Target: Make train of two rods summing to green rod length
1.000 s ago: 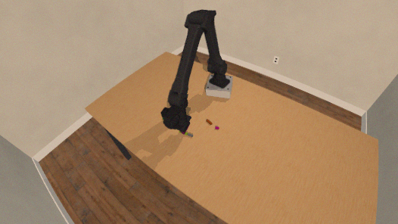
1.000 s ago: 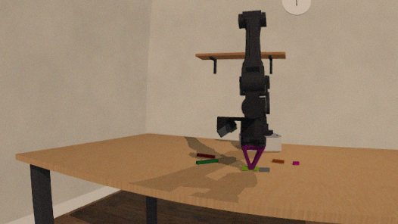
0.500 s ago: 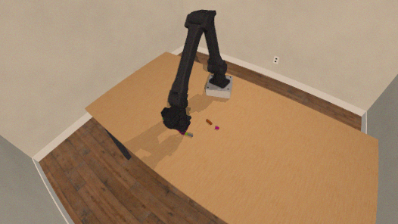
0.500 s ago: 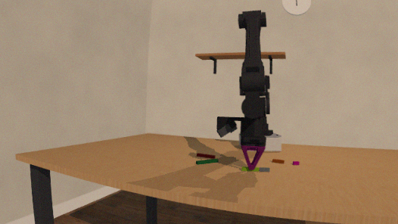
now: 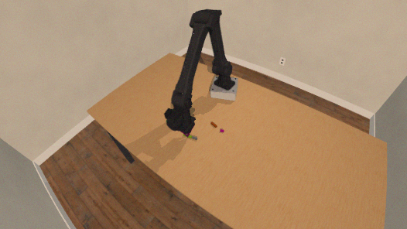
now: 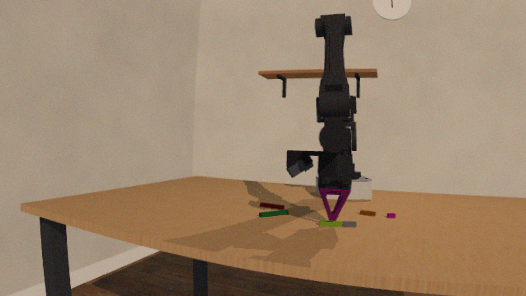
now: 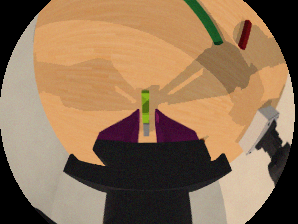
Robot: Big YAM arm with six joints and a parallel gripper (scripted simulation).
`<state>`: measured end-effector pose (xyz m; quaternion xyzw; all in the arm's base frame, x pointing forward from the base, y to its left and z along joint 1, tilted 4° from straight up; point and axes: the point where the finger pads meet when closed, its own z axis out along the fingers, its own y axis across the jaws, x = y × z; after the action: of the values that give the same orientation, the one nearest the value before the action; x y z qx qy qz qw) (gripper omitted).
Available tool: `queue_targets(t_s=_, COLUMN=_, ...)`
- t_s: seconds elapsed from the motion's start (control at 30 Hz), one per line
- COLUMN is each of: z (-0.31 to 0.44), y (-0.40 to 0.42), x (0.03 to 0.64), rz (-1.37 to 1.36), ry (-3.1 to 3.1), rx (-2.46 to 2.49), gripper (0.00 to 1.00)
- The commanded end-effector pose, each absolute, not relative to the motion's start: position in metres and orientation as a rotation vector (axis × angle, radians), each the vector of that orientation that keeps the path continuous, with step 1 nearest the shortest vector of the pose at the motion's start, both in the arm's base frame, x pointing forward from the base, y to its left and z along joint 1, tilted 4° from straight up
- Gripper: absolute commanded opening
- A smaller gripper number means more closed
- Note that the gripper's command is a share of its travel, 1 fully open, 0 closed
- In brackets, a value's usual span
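Bench (image 5: 294, 166) (image 6: 425, 255) (image 7: 70, 45) front edge nearest in exterior. Lime rod (image 5: 189, 136) (image 6: 329, 224) (image 7: 145, 106) and grey rod (image 5: 194, 138) (image 6: 349, 224) (image 7: 146, 130) lie on it end to end, in line; can't tell if they touch. End effector (image 5: 187, 134) (image 6: 332, 219) (image 7: 147, 112) is just above lime, partly open, gripping nothing; wrist view shows the finger gap, exterior doesn't. Exterior and wrist show green rod (image 6: 273, 213) (image 7: 206, 22) and dark red rod (image 6: 272, 206) (image 7: 245, 35), near each other; top doesn't. Orange rod (image 5: 213, 124) (image 6: 367, 213) and magenta rod (image 5: 221, 131) (image 6: 391, 215) show in top and exterior, apart from the lime-grey pair, not in wrist.
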<state>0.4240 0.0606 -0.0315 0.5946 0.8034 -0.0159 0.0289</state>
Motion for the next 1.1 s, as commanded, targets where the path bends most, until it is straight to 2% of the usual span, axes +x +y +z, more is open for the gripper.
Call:
queue_targets(t_s=0.0, z=0.001, y=0.06, x=0.451, rz=0.022, ry=2.432, rx=1.81, gripper=0.22)
queue_targets(t_s=0.47, z=0.073, y=0.073, x=0.446, rz=0.033, ry=2.432, rx=1.803, gripper=0.22)
queue_targets(t_s=0.53, z=0.073, y=0.073, x=0.446, rz=0.033, ry=2.432, rx=1.803, gripper=0.22)
queue_targets(t_s=0.57, z=0.042, y=0.068, x=0.42, rz=-0.068, ry=2.483, rx=1.835, gripper=0.22)
queue_targets(t_s=0.73, z=0.057, y=0.072, x=0.438, rz=-0.013, ry=2.456, rx=1.818, gripper=0.22)
queue_targets(t_s=0.77, z=0.059, y=0.072, x=0.439, rz=-0.005, ry=2.453, rx=1.816, gripper=1.0)
queue_targets(t_s=1.07, z=0.059, y=0.072, x=0.439, rz=-0.005, ry=2.453, rx=1.816, gripper=1.0)
